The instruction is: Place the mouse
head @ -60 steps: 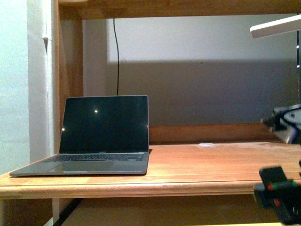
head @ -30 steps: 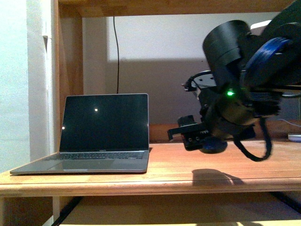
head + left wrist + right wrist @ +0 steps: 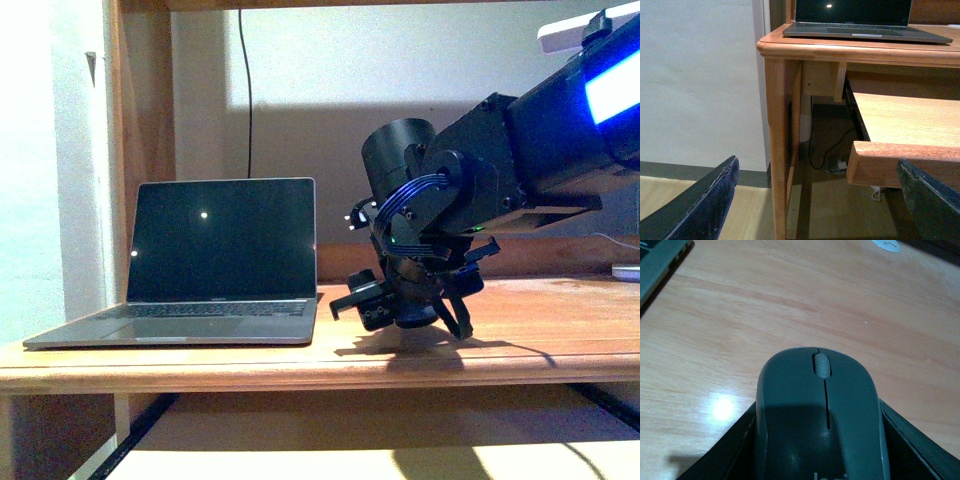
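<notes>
The dark grey mouse (image 3: 819, 415) with a scroll wheel fills the right wrist view, held between my right gripper's black fingers (image 3: 720, 450) just above the wooden desk top (image 3: 790, 305). In the front view my right gripper (image 3: 405, 305) hangs low over the desk (image 3: 560, 330), a little right of the open laptop (image 3: 215, 265); the mouse is hard to make out there. My left gripper (image 3: 820, 200) is open and empty, low beside the desk's leg (image 3: 777, 150), facing under the desk.
A pulled-out keyboard shelf (image 3: 905, 125) sticks out under the desk top. A small white round disc (image 3: 886, 245) lies farther back on the desk. A white object (image 3: 628, 271) sits at the desk's right edge. A black cable (image 3: 247, 100) hangs behind the laptop.
My right arm has swung in from the right and come down leftward, bringing the gripper low over the desk next to the laptop. The laptop has not moved.
</notes>
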### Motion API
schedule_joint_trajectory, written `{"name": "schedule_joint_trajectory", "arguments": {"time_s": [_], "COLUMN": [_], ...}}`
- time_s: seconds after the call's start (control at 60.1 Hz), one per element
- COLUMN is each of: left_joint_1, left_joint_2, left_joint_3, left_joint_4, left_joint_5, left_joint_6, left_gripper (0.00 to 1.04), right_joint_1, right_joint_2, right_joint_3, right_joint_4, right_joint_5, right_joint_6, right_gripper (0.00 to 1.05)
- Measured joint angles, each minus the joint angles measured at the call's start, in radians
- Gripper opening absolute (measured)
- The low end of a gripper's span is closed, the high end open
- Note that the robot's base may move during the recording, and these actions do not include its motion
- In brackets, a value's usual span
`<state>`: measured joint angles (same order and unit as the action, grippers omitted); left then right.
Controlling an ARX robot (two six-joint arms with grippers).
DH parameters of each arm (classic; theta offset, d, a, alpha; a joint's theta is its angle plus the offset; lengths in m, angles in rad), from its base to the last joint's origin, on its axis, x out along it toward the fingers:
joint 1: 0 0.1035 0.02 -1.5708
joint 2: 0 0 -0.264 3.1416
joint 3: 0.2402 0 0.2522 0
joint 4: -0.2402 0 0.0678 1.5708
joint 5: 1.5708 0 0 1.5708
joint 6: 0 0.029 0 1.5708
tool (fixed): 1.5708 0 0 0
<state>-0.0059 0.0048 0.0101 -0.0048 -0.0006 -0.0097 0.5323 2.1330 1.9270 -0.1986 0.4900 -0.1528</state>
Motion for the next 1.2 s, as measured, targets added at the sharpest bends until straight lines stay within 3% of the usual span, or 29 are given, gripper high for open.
{"name": "schedule_joint_trajectory", "arguments": {"time_s": [0.067,0.333,0.516,0.749,0.965,1.198], "left_joint_1": [0.000,0.000,0.000,0.000,0.000,0.000], "left_joint_2": [0.000,0.000,0.000,0.000,0.000,0.000], "left_joint_3": [0.000,0.000,0.000,0.000,0.000,0.000], "left_joint_4": [0.000,0.000,0.000,0.000,0.000,0.000], "left_joint_5": [0.000,0.000,0.000,0.000,0.000,0.000], "left_joint_6": [0.000,0.000,0.000,0.000,0.000,0.000], "left_gripper": [0.97,0.97,0.97,0.97,0.97,0.97], "right_joint_1": [0.000,-0.010,-0.051,-0.182,-0.314,-0.449], "right_joint_2": [0.017,0.008,-0.176,-0.690,-1.016,-1.265], "right_joint_3": [0.013,0.011,-0.194,-0.755,-1.182,-1.439], "right_joint_4": [-0.004,0.040,0.158,0.324,0.277,0.198], "right_joint_5": [-0.002,-0.065,-0.191,-0.488,-0.711,-0.866], "right_joint_6": [-0.006,0.004,0.024,0.023,-0.003,-0.029], "right_gripper": [0.59,0.99,0.97,0.97,0.97,0.97]}}
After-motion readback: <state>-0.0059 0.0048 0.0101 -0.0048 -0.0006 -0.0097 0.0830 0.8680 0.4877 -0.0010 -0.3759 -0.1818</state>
